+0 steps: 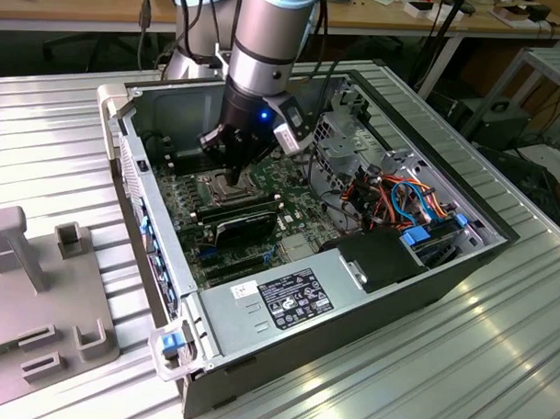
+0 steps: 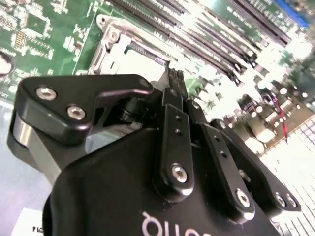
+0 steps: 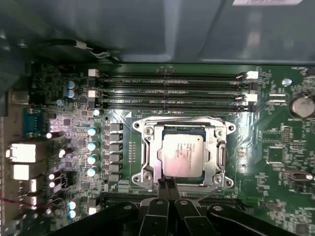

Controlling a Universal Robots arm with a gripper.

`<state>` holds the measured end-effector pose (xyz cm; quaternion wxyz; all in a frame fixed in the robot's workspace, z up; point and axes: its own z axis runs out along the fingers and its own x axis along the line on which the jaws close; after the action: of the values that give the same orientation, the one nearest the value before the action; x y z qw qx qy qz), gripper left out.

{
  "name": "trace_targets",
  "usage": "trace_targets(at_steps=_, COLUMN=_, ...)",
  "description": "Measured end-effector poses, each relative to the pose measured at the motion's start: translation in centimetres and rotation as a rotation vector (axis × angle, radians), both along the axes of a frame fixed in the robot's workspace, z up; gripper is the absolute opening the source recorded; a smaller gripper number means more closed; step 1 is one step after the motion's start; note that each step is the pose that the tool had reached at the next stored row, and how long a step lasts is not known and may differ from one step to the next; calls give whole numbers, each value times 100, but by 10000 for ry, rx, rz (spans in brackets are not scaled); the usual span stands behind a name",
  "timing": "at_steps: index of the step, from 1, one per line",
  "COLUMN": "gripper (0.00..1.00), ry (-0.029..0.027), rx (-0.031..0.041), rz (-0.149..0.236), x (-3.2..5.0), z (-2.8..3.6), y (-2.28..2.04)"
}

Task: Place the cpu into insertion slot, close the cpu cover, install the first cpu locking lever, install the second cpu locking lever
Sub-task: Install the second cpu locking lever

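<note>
Silver-grey square cpu (image 3: 180,154) seated in dark-framed insertion slot (image 3: 219,156) under silvery cpu cover (image 3: 153,158); black tool (image 3: 167,185) fingertips together, empty.

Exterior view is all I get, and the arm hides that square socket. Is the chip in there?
Observer: Yes. In the first wrist view the cpu lies flat in the insertion slot.
Operator: And that metal lid thing?
Observer: The cpu cover is down, framing the chip through its window.
Operator: So what is the claw doing?
Observer: The gripper is shut, its tips at the cover's edge on the side away from the long memory slots. I cannot tell whether they touch it.
</note>
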<state>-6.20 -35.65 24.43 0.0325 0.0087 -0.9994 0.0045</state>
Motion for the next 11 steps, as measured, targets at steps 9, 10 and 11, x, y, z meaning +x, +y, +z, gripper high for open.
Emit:
trace_targets(at_steps=9, gripper=11, ry=6, rx=-1, rz=-1, x=3, z=126, y=-2)
trace_targets(at_steps=10, gripper=11, ry=5, rx=-2, rz=0, x=1, z=126, y=-2)
trace_targets(at_steps=11, gripper=11, ry=6, rx=-2, rz=0, x=0, z=126, y=0)
